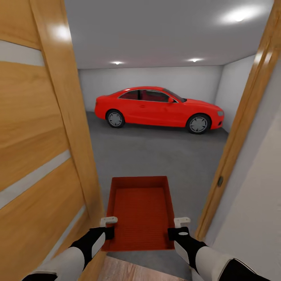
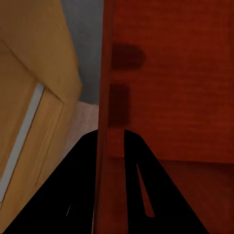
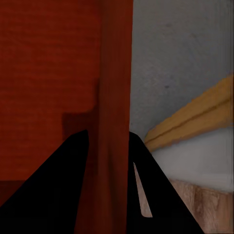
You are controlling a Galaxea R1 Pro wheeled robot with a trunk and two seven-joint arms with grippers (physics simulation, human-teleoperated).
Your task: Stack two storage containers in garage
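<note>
1. The storage container (image 1: 141, 212) hangs in the doorway over the garage's grey floor (image 1: 156, 156), left gripper (image 1: 108, 227) and right gripper (image 1: 177, 228) each clamped on a side wall.
2. The wrist views show fingers (image 2: 78, 195) straddling each wall (image 3: 114, 122).
3. The open wooden door (image 1: 35, 148) and the door frame (image 1: 242, 128) flank it closely; a red car (image 1: 160, 107) is parked beyond.

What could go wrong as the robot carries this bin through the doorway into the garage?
The storage container is held only by its side walls, the left gripper and right gripper each pinching one wall, so a jolt might let it slip. The open wooden door sits close on the left and the door frame close on the right, so an elbow or the bin could clip either one. The red car is parked ahead, which limits the room to drive forward.
</note>
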